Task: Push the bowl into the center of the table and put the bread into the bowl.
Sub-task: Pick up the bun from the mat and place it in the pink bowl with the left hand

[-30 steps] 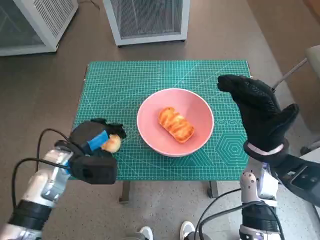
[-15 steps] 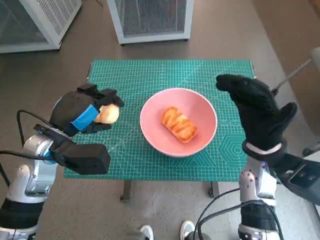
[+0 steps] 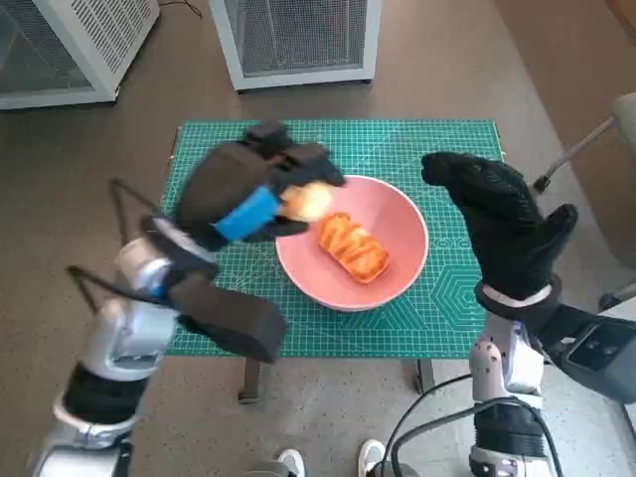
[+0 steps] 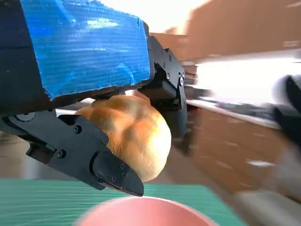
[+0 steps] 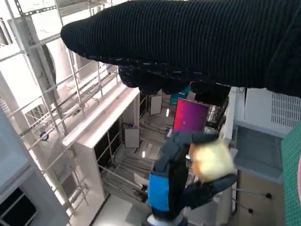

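A pink bowl [image 3: 397,224] sits near the middle of the green cutting mat [image 3: 238,149]. A glazed, striped bread [image 3: 351,247] lies inside it. My left hand [image 3: 245,192] hovers over the bowl's left rim, raised off the mat, and grips a pale round bread roll [image 3: 305,202] [image 4: 136,136] [image 5: 210,160]. The bowl's rim [image 4: 141,212] shows just under the roll in the left wrist view. My right hand [image 3: 502,229] is held up to the right of the bowl, fingers together and thumb apart, holding nothing.
Two white slatted cabinets [image 3: 298,40] [image 3: 70,45] stand on the floor beyond the table. A person's white shoes [image 3: 328,463] show at the table's near edge. A grey chair part [image 3: 586,139] stands at the right.
My left hand has carried the roll up and to the right, from the mat's left side to above the bowl's left rim. The right hand has barely moved.
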